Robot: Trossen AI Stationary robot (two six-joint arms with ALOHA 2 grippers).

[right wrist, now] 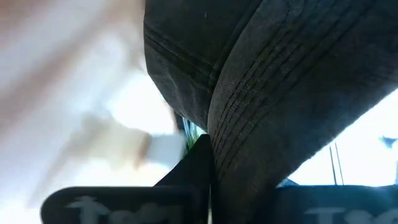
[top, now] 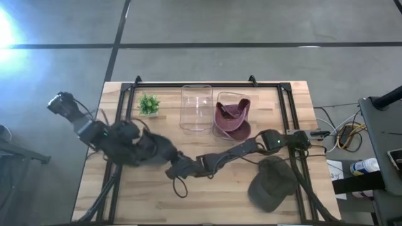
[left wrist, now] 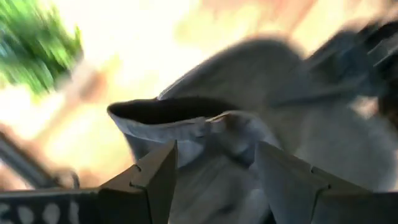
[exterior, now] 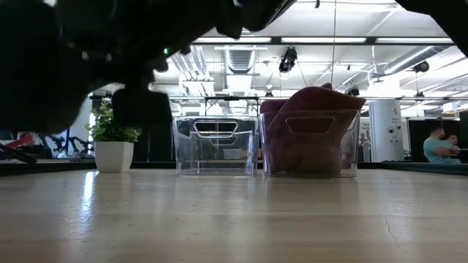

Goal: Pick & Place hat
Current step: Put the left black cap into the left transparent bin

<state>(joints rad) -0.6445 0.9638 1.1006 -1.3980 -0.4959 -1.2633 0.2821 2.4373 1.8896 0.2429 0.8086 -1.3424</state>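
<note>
A dark grey hat (top: 168, 161) is up above the table's middle, between my two grippers. My left gripper (top: 138, 141) comes from the left and my right gripper (top: 181, 168) from the right; the left is half open and the right is shut on it. The left wrist view shows the hat's grey crown (left wrist: 236, 137) with its dark opening, blurred. The right wrist view shows its stitched brim (right wrist: 267, 93). A second olive-grey hat (top: 273, 182) lies flat on the table's near right part. A maroon hat (top: 232, 116) sits in the right clear bin (exterior: 311, 135). My left gripper has the hat's grey crown cloth (left wrist: 217, 155) between its two fingers (left wrist: 155, 180), just below the rim of the opening. The cloth bulges up between them. One layer or several, I cannot tell. My right gripper pinches the hat's brim (right wrist: 214, 143) at its edge, with the rows of stitching running away from the fingers. The finger (right wrist: 196, 168) hides the place of contact itself. The low view shows nothing of the hat on the table top.
An empty clear bin (top: 196, 107) stands at the far middle, left of the bin with the maroon hat. A small potted plant (top: 149, 103) stands far left. Bare wood lies along the near edge (top: 207, 207). A person (exterior: 437, 142) sits in the room behind.
</note>
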